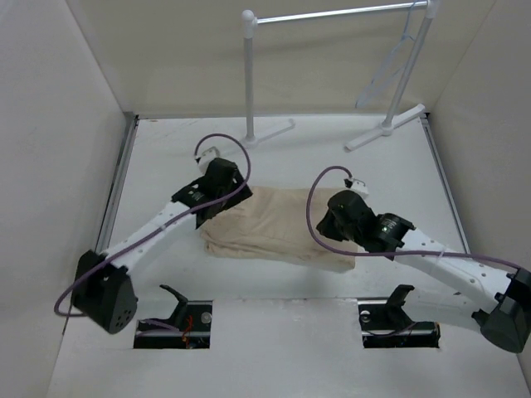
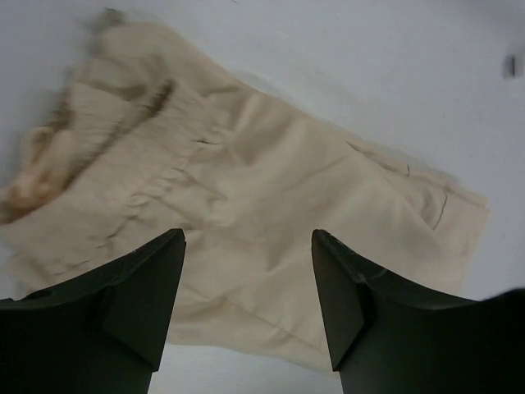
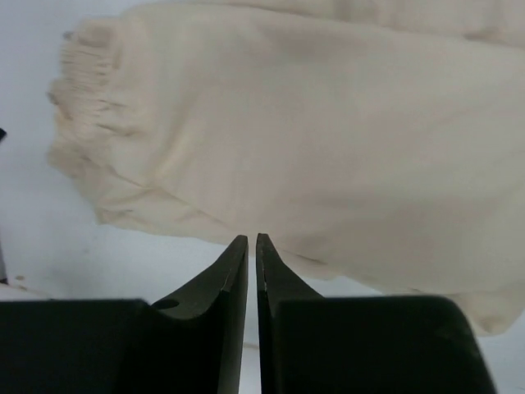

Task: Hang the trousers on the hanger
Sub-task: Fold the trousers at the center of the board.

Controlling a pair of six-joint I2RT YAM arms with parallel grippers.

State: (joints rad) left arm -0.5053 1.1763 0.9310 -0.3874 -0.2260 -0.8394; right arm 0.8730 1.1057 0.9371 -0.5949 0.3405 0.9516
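I find the trousers (image 1: 278, 224) folded flat on the tabletop (image 1: 332, 157), unlifted. The hanger (image 1: 386, 66) hangs bare on the rack (image 1: 249, 75), well apart. Left jaws stand wide above the cloth, empty. Right jaws are pressed nearly together at its edge, gripping nothing. Nothing is yet done.

Soft, even light fills the top view. The white table (image 1: 166, 157) and walls (image 1: 182, 58) are bright without glare, and only faint shadows lie under the arms (image 1: 158, 224) and along the near edge of the trousers (image 1: 278, 220). The thin hanger (image 1: 390, 56) hardly stands out from the pale wall. In the left wrist view the table takes a bluish cast, the upper-left cloth is smeared with blur, and the left gripper (image 2: 248, 246) is a dark shape. The right wrist view is soft-focused, with the right gripper (image 3: 251, 246) near-black and the cloth washed pale toward the top.
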